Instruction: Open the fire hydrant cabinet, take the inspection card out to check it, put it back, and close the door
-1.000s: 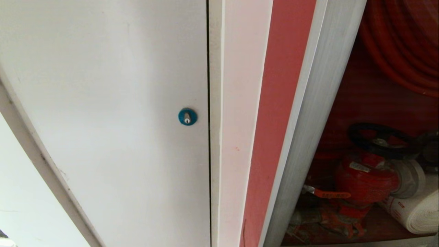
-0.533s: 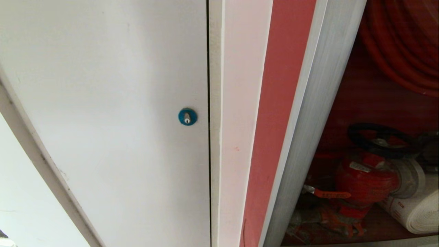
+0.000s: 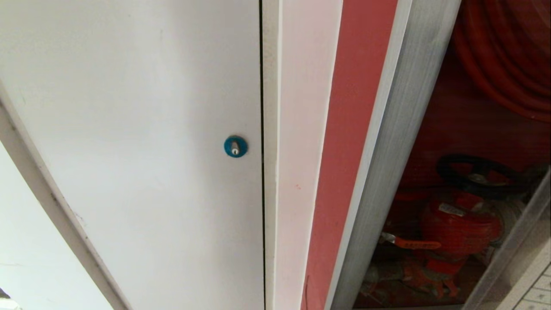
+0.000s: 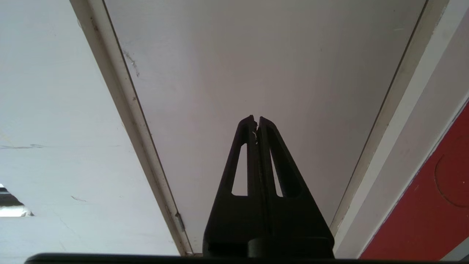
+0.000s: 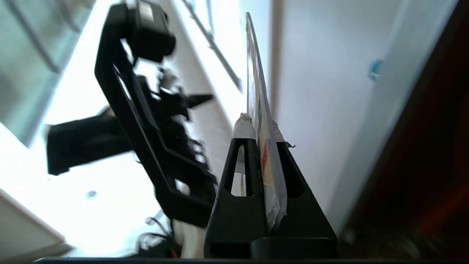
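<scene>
The fire hydrant cabinet (image 3: pixel 389 146) stands open on the right of the head view. Its silver frame borders a red valve (image 3: pixel 458 226), a black handwheel (image 3: pixel 478 174) and a coiled red hose (image 3: pixel 508 56). The inspection card (image 3: pixel 523 267), in its clear sleeve, juts into that view's lower right corner in front of the valve. In the right wrist view my right gripper (image 5: pixel 261 126) is shut on the inspection card (image 5: pixel 255 80), seen edge-on between the taped fingertips. My left gripper (image 4: pixel 256 119) is shut and empty, parked in front of the white panel. The cabinet's door is out of view.
A plain white door (image 3: pixel 129 129) with a blue round lock (image 3: pixel 235 146) fills the left and middle of the head view. A red strip (image 3: pixel 353 129) runs between it and the cabinet frame. My own black left wrist (image 5: pixel 146 128) shows beside the card in the right wrist view.
The sleeved card has come into the lower right corner of the head view and now covers the white hose roll seen there before. Nothing else in that view has shifted.
</scene>
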Robot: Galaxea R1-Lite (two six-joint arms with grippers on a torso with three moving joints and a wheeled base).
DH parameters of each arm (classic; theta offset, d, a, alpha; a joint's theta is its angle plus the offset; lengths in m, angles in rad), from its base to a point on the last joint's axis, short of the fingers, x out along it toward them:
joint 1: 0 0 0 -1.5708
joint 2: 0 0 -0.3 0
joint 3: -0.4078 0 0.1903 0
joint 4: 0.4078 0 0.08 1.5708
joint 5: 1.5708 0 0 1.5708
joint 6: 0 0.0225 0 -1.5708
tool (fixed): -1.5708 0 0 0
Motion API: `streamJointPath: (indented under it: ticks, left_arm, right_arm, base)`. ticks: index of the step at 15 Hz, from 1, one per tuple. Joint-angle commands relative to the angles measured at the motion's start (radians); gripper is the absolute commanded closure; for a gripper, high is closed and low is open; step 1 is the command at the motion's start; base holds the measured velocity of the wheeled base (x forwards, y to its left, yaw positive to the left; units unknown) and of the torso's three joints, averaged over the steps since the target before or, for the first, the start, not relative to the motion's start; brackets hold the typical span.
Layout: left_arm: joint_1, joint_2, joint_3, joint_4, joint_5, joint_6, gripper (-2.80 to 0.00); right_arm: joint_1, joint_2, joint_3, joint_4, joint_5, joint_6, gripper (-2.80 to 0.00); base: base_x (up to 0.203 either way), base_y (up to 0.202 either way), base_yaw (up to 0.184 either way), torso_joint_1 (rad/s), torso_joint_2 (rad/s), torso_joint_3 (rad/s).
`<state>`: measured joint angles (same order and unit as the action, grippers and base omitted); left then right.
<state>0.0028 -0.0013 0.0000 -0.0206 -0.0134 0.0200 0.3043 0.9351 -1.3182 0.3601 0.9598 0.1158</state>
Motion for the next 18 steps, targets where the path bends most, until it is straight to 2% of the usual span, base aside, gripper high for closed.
streamJointPath:
  ticks: [1, 3, 8, 11, 13, 18]
  left_arm:
    - [0.000, 0.000, 0.008, 0.000, 0.000, 0.000, 0.00]
    - [0.000, 0.000, 0.007, -0.001, 0.000, 0.000, 0.00]
    - [0.000, 0.000, 0.008, -0.001, 0.000, 0.000, 0.00]
    - [0.000, 0.000, 0.008, -0.001, 0.000, 0.001, 0.00]
    - [0.000, 0.000, 0.008, -0.001, 0.000, 0.000, 0.00]
    - [0.000, 0.000, 0.008, -0.001, 0.000, 0.001, 0.00]
  right_arm:
    - [0.073, 0.099, 0.027, -0.126, 0.004, 0.036, 0.00]
    - [0.098, 0.153, 0.036, -0.199, 0.003, 0.039, 0.00]
    - [0.121, 0.297, 0.036, -0.287, 0.003, 0.030, 0.00]
    - [0.201, 0.342, 0.017, -0.290, -0.003, 0.010, 0.00]
    - [0.253, 0.383, -0.020, -0.290, -0.037, 0.005, 0.00]
    - [0.287, 0.409, -0.085, -0.286, -0.056, 0.005, 0.00]
  base:
    - [0.000, 0.000, 0.000, 0.000, 0.00, 0.000]
    - [0.000, 0.000, 0.000, 0.000, 0.00, 0.000]
    - [0.000, 0.000, 0.000, 0.000, 0.00, 0.000]
    - [0.000, 0.000, 0.000, 0.000, 0.00, 0.000]
    - [0.000, 0.000, 0.000, 0.000, 0.00, 0.000]
    - [0.000, 0.000, 0.000, 0.000, 0.00, 0.000]
